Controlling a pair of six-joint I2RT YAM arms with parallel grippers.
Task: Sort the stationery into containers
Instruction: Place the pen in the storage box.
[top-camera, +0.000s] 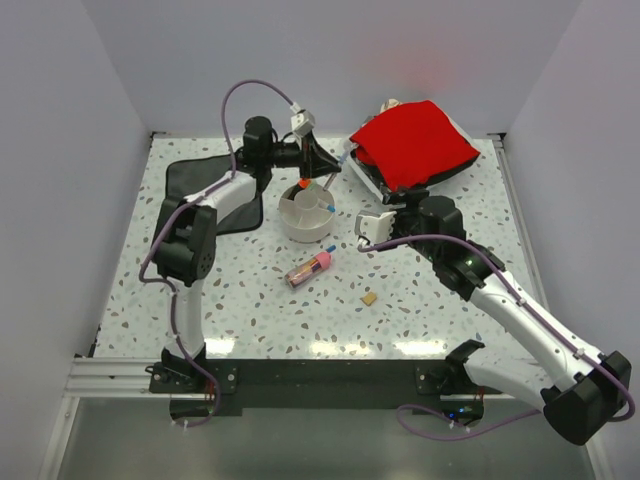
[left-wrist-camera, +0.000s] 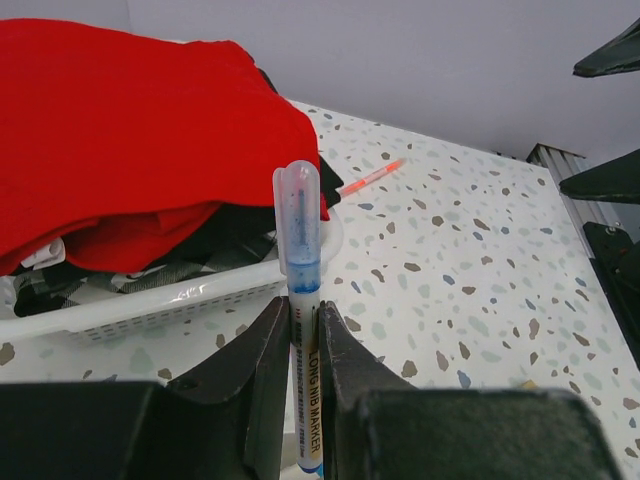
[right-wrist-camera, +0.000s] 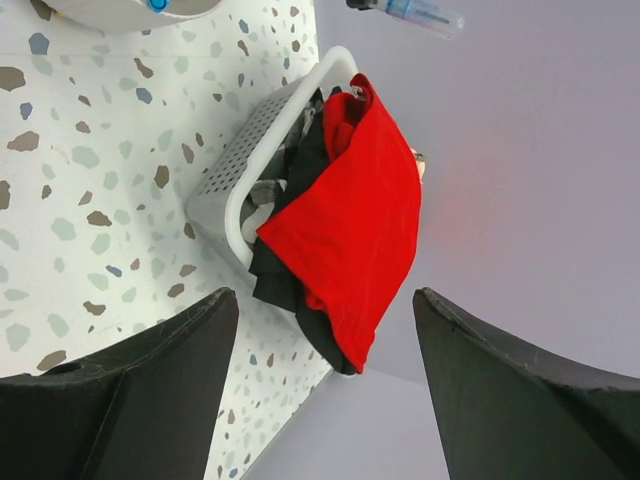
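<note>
– Plastic, thin and smooth: the blue-tipped pen in our left gripper looked light, stiff and a bit slippery; jaws were clamped on its barrel just below the clear cap.
– Where did we have it?
– Off the table, just past the far rim of the off-white bowl, toward the white tray; not in any compartment yet.
– Grip point OK?
– We judged yes; the barrel is the place to take it; the cap looked likely to slip off if pinched.
– Right gripper?
– Jaws wide apart, nothing between them; it hung between bowl and tray.
– Counts?
– One bowl; one tray with one red cloth; one black cloth. One held pen; one pink-capped stick and one tan eraser loose on the table, apart from each other; one thin orange pen lying in front of the tray. Inside the bowl we saw an orange cap and a blue tip, so at least two; more we couldn't tell.
– Handling of the loose ones?
– Stick looked fat, rigid and likely to roll; we'd pinch across its middle. Eraser looked tiny and low; we'd take it by its sides.
</note>
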